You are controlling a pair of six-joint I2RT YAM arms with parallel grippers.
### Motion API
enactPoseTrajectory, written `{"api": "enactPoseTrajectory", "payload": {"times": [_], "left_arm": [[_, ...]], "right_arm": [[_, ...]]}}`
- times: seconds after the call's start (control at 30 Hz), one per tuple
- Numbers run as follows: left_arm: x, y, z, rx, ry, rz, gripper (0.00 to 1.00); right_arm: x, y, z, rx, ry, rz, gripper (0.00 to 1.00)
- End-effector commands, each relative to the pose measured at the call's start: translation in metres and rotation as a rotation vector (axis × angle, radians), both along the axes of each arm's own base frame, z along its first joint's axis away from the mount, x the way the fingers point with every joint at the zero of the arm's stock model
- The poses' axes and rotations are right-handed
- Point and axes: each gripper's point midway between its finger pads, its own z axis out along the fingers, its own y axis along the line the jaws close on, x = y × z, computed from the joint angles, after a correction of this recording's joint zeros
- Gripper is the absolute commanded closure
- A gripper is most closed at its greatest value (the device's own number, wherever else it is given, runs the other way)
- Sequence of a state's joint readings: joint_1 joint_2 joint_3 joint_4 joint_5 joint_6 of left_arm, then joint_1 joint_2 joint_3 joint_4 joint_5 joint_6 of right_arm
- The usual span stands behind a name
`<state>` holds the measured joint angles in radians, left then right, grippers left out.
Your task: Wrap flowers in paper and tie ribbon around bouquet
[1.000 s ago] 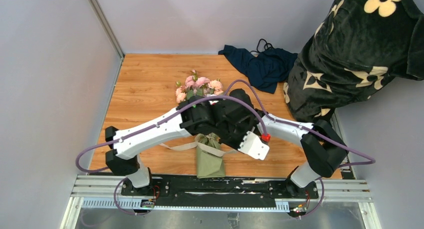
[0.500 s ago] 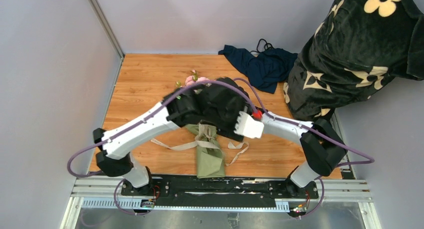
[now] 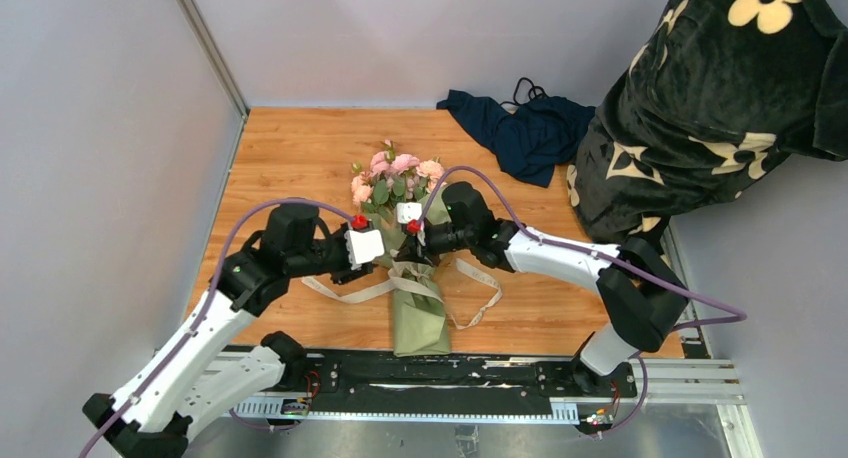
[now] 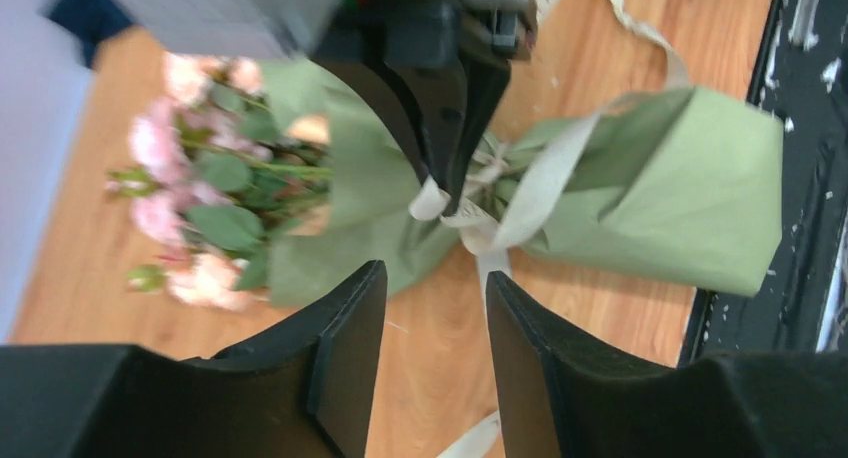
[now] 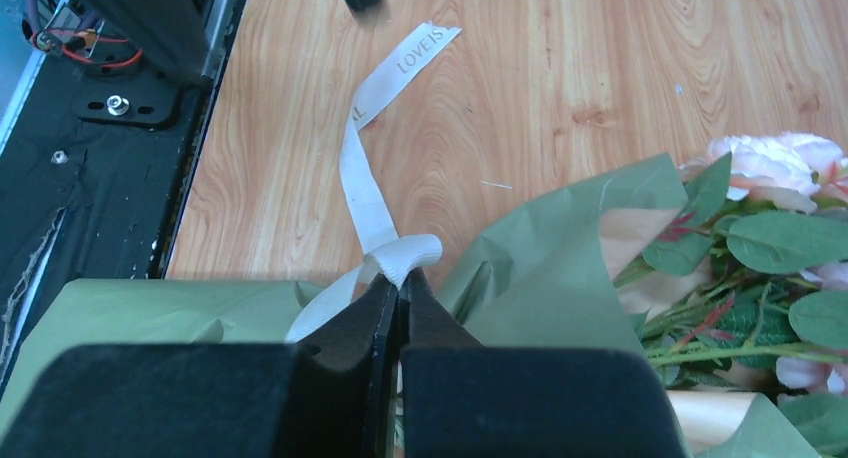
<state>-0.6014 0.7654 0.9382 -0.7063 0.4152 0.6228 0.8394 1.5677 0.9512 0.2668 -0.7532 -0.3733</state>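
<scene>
Cream ribbon [image 5: 372,193] nipped in right pincer [image 5: 400,298], left pincer [image 4: 435,278] parted, empty opposite; a tug could pull it undone

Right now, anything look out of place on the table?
Mostly fine. A dark blue cloth lies crumpled at the far edge of the table, apart from the bouquet and unrelated to it. The ribbon is bunched at the bouquet's waist, its tails sprawling loose on the wood on both sides.

One bouquet [image 3: 418,323], one ribbon [image 5: 408,252], one navy cloth [image 3: 520,133], one floral fabric [image 3: 720,108].
</scene>
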Motion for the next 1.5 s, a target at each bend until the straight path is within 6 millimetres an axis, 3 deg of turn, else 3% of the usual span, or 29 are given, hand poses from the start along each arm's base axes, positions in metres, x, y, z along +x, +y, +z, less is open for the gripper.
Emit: {"api": "enactPoseTrajectory", "payload": {"times": [0.0,0.17,0.33,0.73,1.03,1.07,1.2,1.27,1.47], "left_arm": [[-0.002,-0.012,-0.035,-0.041,0.065,-0.082,0.47],[-0.01,-0.023,-0.052,-0.097,-0.025,-0.241,0.44],[0.004,-0.031,-0.056,-0.134,-0.039,-0.217,0.45],[0.013,-0.03,-0.066,-0.093,-0.036,-0.198,0.69],[0.009,-0.03,-0.071,-0.07,-0.028,-0.231,0.55],[0.008,-0.03,-0.071,-0.069,-0.026,-0.239,0.56],[0.006,-0.033,-0.065,-0.093,-0.009,-0.24,0.79],[0.002,-0.032,-0.065,-0.086,-0.011,-0.26,0.78],[-0.005,-0.026,-0.073,-0.03,-0.016,-0.296,0.6]], "right_arm": [[-0.016,0.002,0.006,0.008,-0.083,0.075,1.0],[-0.028,0.0,0.012,0.04,-0.095,0.128,1.0],[-0.029,0.001,0.011,0.028,-0.112,0.141,1.0],[-0.032,0.006,0.008,0.006,-0.136,0.173,1.0],[-0.037,0.009,0.012,0.014,-0.157,0.194,1.0],[-0.037,0.01,0.012,0.014,-0.16,0.195,1.0],[-0.038,0.009,0.011,0.011,-0.164,0.204,1.0],[-0.038,0.01,0.011,0.009,-0.164,0.201,1.0],[-0.035,0.01,0.012,0.005,-0.167,0.186,1.0]]}}
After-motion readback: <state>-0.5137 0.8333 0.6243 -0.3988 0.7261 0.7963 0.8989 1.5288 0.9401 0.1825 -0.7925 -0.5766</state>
